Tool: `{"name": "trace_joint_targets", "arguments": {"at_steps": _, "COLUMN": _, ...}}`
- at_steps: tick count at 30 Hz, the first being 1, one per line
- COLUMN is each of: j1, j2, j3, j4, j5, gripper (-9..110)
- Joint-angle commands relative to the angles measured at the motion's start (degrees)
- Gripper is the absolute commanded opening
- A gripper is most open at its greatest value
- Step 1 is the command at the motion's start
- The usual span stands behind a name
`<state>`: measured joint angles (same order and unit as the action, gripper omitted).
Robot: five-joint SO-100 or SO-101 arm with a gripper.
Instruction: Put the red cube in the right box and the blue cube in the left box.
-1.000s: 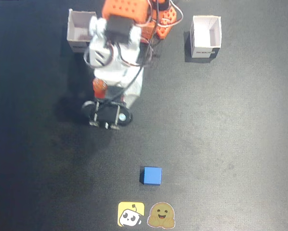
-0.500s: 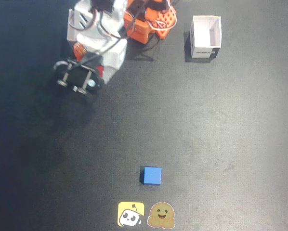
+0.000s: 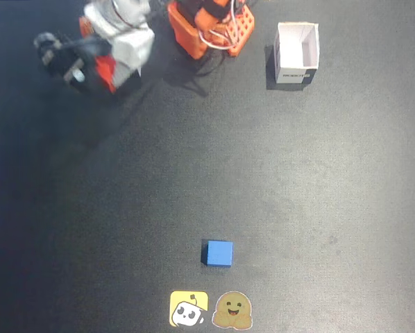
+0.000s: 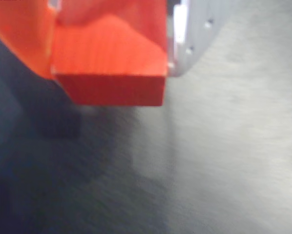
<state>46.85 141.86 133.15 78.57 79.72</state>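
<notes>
In the wrist view, the red cube (image 4: 112, 68) fills the top, pinched between an orange finger and a white finger of the gripper (image 4: 112, 48), above the dark table (image 4: 209, 170). In the fixed view, the blue cube (image 3: 219, 253) lies near the bottom edge; farther up, one white box (image 3: 297, 53) stands at upper right.

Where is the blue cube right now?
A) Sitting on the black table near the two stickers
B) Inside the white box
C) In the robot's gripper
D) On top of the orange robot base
A. In the fixed view the blue cube sits alone on the dark table, just above the two stickers, far from the white box and from the gripper.
</notes>
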Motion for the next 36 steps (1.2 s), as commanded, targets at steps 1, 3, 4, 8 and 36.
{"name": "trace_joint_targets", "arguments": {"at_steps": 1, "j1": 3.5, "j2": 2.7, "j3": 0.4, "j4": 0.9, "j5": -0.3, "gripper": 11}}
{"name": "trace_joint_targets", "arguments": {"at_steps": 3, "j1": 5.3, "j2": 2.5, "j3": 0.5, "j4": 1.7, "j5": 0.5, "gripper": 11}}
{"name": "trace_joint_targets", "arguments": {"at_steps": 4, "j1": 6.2, "j2": 2.5, "j3": 0.7, "j4": 1.9, "j5": 0.7, "gripper": 11}}
{"name": "trace_joint_targets", "arguments": {"at_steps": 8, "j1": 10.3, "j2": 2.9, "j3": 1.9, "j4": 1.8, "j5": 0.2, "gripper": 11}}
{"name": "trace_joint_targets", "arguments": {"at_steps": 36, "j1": 18.3, "j2": 6.7, "j3": 7.3, "j4": 3.1, "j5": 5.4, "gripper": 14}}
